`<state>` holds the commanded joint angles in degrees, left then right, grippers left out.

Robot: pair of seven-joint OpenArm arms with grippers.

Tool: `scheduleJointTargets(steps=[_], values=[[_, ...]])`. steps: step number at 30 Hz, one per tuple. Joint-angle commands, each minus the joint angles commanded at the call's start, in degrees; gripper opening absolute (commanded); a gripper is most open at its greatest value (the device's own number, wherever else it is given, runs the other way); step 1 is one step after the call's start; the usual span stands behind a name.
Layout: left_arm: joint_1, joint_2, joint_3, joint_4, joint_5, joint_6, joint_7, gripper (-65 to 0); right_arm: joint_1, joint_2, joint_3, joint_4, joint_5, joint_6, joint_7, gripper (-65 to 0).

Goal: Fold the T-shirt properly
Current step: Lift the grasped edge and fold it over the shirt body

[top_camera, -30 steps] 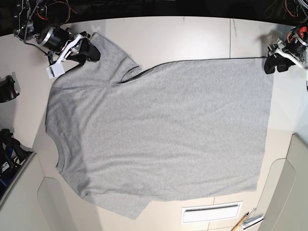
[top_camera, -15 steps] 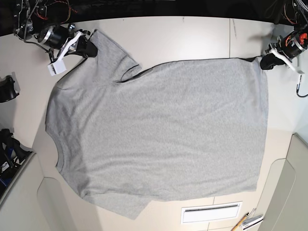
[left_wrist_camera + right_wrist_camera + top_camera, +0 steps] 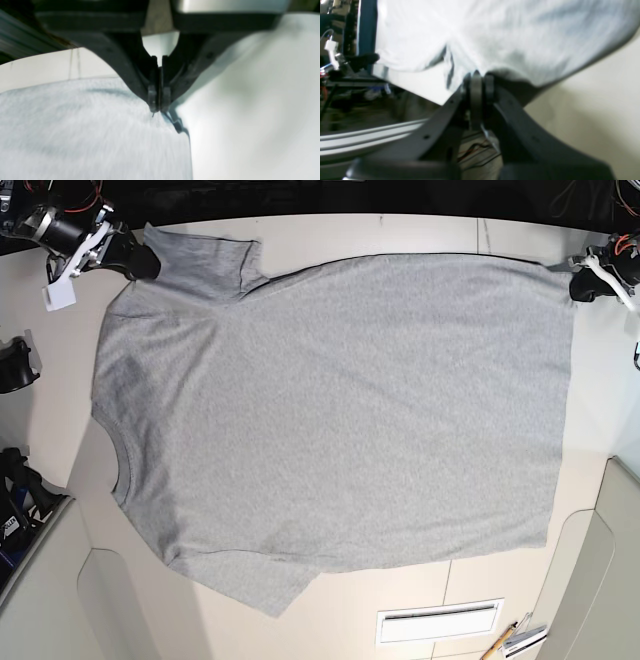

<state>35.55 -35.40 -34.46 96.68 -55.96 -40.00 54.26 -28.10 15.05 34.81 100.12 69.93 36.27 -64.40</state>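
Note:
The light grey T-shirt point(image 3: 330, 410) lies spread flat on the table, plain side up, neck opening at the left, hem at the right. My right gripper point(image 3: 145, 265) at the far left is shut on the shoulder by the upper sleeve; the right wrist view shows the jaws pinching the cloth point(image 3: 495, 37) at the gripper point(image 3: 477, 77). My left gripper point(image 3: 573, 283) at the far right is shut on the upper hem corner; the left wrist view shows its tips point(image 3: 158, 108) closed on the cloth point(image 3: 87, 135).
A white vent plate point(image 3: 438, 621) and some pencils point(image 3: 512, 640) lie near the front edge. Black gear point(image 3: 18, 365) sits off the table's left side. The light table point(image 3: 420, 235) shows beyond the shirt's far edge.
Both grippers have pulled their shirt corners toward the far edge and outward. The upper edge of the shirt now lies straighter and the upper sleeve has moved back.

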Motion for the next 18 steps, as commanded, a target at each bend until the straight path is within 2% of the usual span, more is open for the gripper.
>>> scheduleJointTargets(steps=[6, 9, 13, 18], values=[[-0.8, 0.0, -0.7, 0.7, -0.9, 0.0, -0.5, -65.0, 1.6, 0.0, 0.8, 7.1, -0.6, -0.02, 0.5, -65.0], [-3.3, 0.0, -0.7, 0.7, -0.3, 0.0, -0.5, -65.0, 5.4, 0.0, 0.8, 6.9, -4.5, -0.11, 2.1, -65.0], [-6.3, 0.3, 0.2, 0.5, 4.7, 0.0, -6.7, -65.0, 11.7, 0.0, -0.7, 4.1, -7.2, -0.11, 3.2, -65.0], [-12.8, 0.3, 4.5, -1.0, 11.3, 0.0, -9.3, -65.0, 21.3, 0.1, -6.7, -3.9, -11.6, -0.13, 5.7, -65.0]])
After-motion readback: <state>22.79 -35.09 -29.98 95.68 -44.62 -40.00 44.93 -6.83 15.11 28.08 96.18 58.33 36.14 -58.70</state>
